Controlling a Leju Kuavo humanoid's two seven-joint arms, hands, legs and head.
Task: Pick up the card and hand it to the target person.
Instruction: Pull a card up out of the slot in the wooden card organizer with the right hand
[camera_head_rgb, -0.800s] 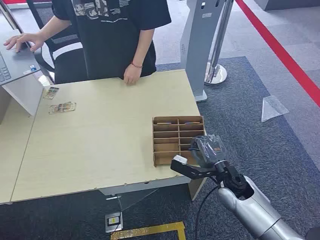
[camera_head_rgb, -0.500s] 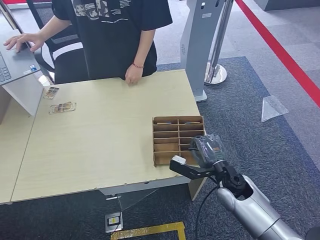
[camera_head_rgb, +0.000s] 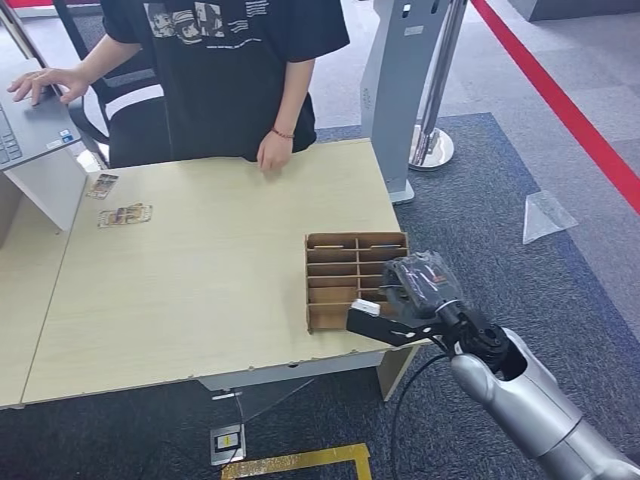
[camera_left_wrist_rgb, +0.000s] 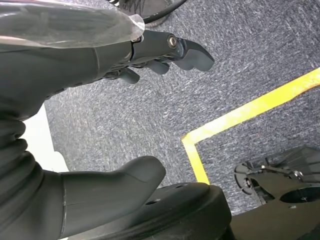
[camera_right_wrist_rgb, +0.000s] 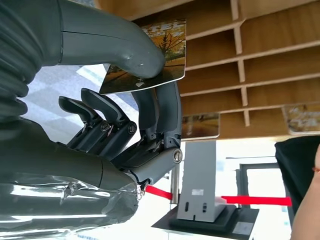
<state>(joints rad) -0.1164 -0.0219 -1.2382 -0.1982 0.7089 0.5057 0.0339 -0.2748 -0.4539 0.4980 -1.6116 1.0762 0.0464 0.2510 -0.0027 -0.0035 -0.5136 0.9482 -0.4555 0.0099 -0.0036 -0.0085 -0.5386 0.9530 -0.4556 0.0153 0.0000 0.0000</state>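
**My right hand pinches a card at the rack**

My right hand (camera_right_wrist_rgb: 124, 120) holds a card (camera_right_wrist_rgb: 158, 57) pinched between my thumb (camera_right_wrist_rgb: 113, 42) on its printed face and two dark fingers (camera_right_wrist_rgb: 160, 112) behind it. The card shows an autumn-coloured picture. My other fingers on that hand curl in loosely beside the two that grip. Just past my fingertips is a wooden rack (camera_right_wrist_rgb: 256, 60) of shallow slots. The card's far edge lies over the rack's slots; I cannot tell whether it touches the wood. Two more cards (camera_right_wrist_rgb: 200, 125) sit in slots beyond my fingers.

From my head view, my right hand (camera_head_rgb: 411, 295) hovers at the rack's (camera_head_rgb: 336, 280) near right corner, on a pale table (camera_head_rgb: 204, 290). A person (camera_head_rgb: 226, 70) in a black shirt stands at the table's far side, well apart from my fingers, one hand (camera_head_rgb: 272, 152) resting at the table edge. Loose cards (camera_head_rgb: 124, 214) lie far to the left, near a laptop (camera_head_rgb: 26, 125).

My left hand (camera_left_wrist_rgb: 86, 120) hangs over grey carpet (camera_left_wrist_rgb: 151, 115) with a yellow line (camera_left_wrist_rgb: 241, 112), thumb and fingers spread apart, holding nothing.
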